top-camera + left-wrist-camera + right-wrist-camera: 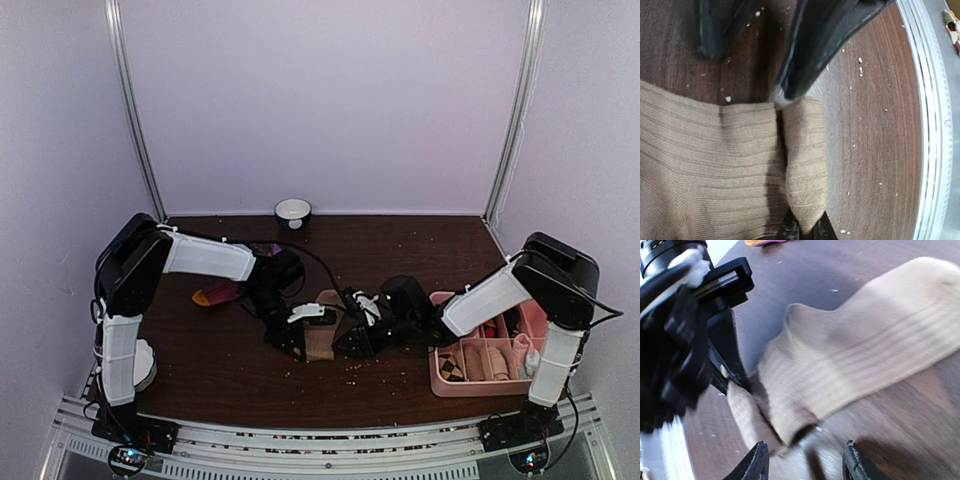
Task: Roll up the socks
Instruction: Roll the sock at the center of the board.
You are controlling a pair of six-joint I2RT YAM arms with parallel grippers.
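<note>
Tan sock (322, 338) lies flat on the dark wooden surface (220, 385), near its middle, between the ends of the two arms. It is ribbed, and one edge is folded over into a narrow flap. The left pincer (806, 231) is closed on that flap. In the left wrist view the cloth runs down into the tips, which are pressed together on it. The right wrist view shows the same grip from the other side, with the black tips biting the sock's corner where it lifts a little off the surface.

The right pincer (806, 465) is low at the sock's opposite side. Its fingers (756, 465) stand apart with a clear gap between them. The sock's folded edge lies just in front of that gap. I cannot tell whether it touches either finger, as this view is blurred.

The dark red sock (224, 293), with an orange tip, lies further back on the left. It is partly behind the left arm and well apart from the tan one. A bowl (293, 211), white inside, stands at the back edge. A pink tray (438, 385) with compartments sits at the right, beside the right arm, with small rolled items in it. Pale specks (860, 61) are scattered over the wood.
</note>
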